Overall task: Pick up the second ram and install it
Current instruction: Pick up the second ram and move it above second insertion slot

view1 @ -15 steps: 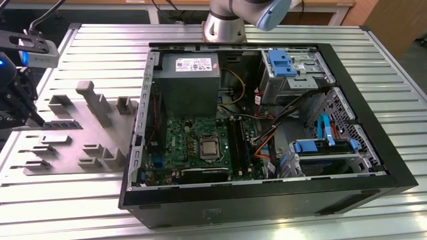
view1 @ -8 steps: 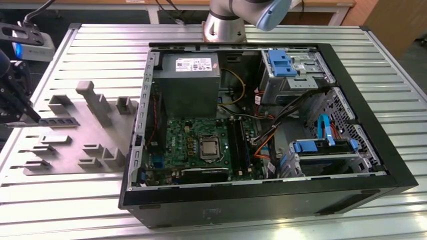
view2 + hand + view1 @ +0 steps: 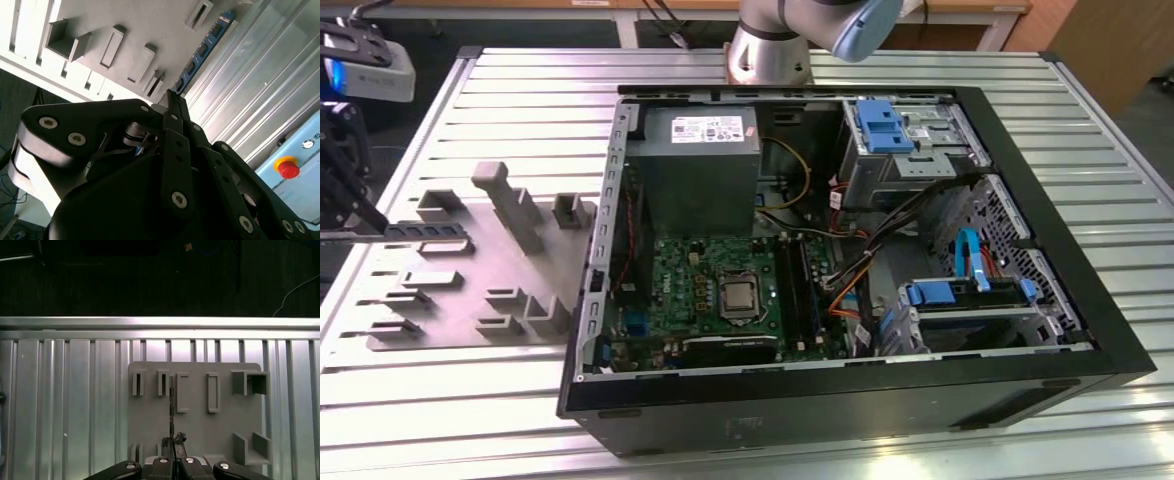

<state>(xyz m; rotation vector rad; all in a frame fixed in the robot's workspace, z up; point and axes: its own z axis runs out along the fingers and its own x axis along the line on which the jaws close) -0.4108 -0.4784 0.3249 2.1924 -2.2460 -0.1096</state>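
The exterior view looks down steeply on the open computer case (image 3: 854, 400), with the gripper (image 3: 374, 226) far off at the exterior view's left. Both wrist views ride close behind the gripper, facing the grey holder plate (image 3: 210, 435) and the second ram (image 3: 202, 50) just ahead of it.

we see the second ram (image 3: 430, 232) as a long, narrow blue-green stick with dark chips, at nine o'clock from the open computer case (image 3: 854, 398) in the exterior view. it stands level on its long edge, along the three-to-nine line, over the grey slotted tray (image 3: 454, 292); whether it touches we cannot tell. the gripper (image 3: 374, 228) pinches its nine o'clock end
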